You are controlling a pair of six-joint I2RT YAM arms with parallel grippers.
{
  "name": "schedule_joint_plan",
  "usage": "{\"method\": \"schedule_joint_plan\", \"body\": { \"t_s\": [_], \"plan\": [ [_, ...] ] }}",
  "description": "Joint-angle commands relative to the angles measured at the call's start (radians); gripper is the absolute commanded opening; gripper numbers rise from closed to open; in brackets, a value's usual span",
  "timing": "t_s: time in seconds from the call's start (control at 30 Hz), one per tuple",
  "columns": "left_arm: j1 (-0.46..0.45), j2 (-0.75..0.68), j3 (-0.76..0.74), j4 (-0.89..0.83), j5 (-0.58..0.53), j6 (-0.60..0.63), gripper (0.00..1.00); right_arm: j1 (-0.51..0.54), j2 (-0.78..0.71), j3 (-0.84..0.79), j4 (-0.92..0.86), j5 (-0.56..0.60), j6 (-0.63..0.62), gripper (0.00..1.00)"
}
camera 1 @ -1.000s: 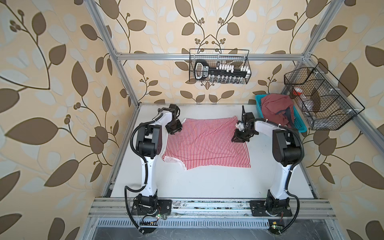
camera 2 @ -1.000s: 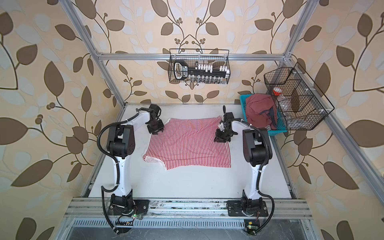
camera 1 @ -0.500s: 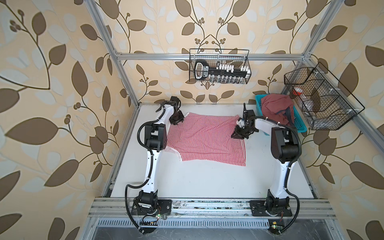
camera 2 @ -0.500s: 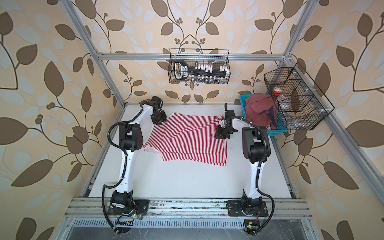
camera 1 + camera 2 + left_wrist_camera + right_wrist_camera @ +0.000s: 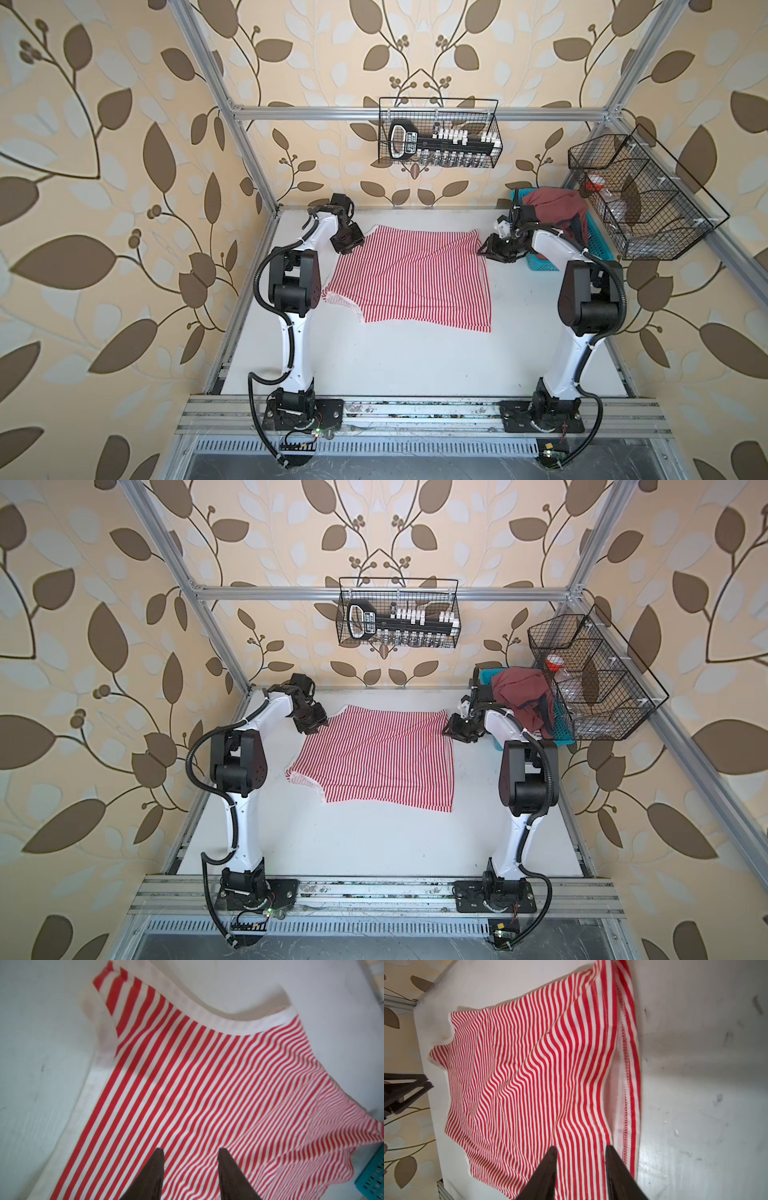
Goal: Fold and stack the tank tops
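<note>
Bright, even light; soft wrist-view blur

Tank tops, two: striped tank top (image 5: pixel 411 278), dusty red tank top (image 5: pixel 552 208). Robot arms, two: left arm (image 5: pixel 297 286), right arm (image 5: pixel 582 291). Wire baskets, two: rear wire basket (image 5: pixel 386 112), side wire basket (image 5: pixel 665 232). Blue basket (image 5: pixel 600 245), one.

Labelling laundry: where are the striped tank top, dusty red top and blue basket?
striped tank top (image 5: pixel 411 282), in a top view, mid-cloth.
dusty red top (image 5: pixel 552 208), in a top view, bunched cloth.
blue basket (image 5: pixel 599 243), in a top view, side wall.
</note>
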Motion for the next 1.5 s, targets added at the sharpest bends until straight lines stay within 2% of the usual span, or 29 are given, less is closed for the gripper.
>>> {"method": "schedule_joint_plan", "body": {
  "t_s": [0.0, 0.33, 0.67, 0.83, 0.9, 0.97, 1.0, 1.13, 1.47],
  "plan": [
    [0.004, -0.059, -0.068, 0.032, 0.012, -0.003, 0.45, 0.0, 0.063, 0.03, -0.053, -0.022, -0.059, 0.4],
    [0.004, 0.052, -0.129, 0.042, -0.01, -0.016, 0.44, -0.001, 0.123, 0.033, 0.0, -0.103, -0.047, 0.38],
    [0.007, 0.066, -0.208, 0.086, -0.013, -0.036, 0.44, -0.002, 0.179, 0.057, 0.01, -0.148, -0.053, 0.33],
    [0.013, 0.06, -0.236, 0.107, -0.005, -0.053, 0.44, -0.005, 0.198, 0.067, 0.002, -0.161, -0.062, 0.19],
    [0.015, 0.064, -0.237, 0.109, 0.002, -0.054, 0.44, -0.008, 0.199, 0.067, -0.001, -0.16, -0.065, 0.16],
    [0.015, 0.064, -0.237, 0.108, 0.005, -0.054, 0.44, -0.012, 0.195, 0.067, -0.002, -0.148, -0.065, 0.21],
    [0.016, 0.06, -0.24, 0.109, 0.006, -0.054, 0.44, -0.014, 0.193, 0.069, -0.003, -0.144, -0.067, 0.26],
    [0.016, 0.056, -0.244, 0.112, 0.008, -0.053, 0.44, -0.029, 0.189, 0.083, 0.001, -0.134, -0.069, 0.32],
    [0.016, 0.064, -0.243, 0.11, 0.015, -0.056, 0.44, -0.038, 0.225, 0.124, 0.035, -0.198, -0.043, 0.34]
  ]
}}
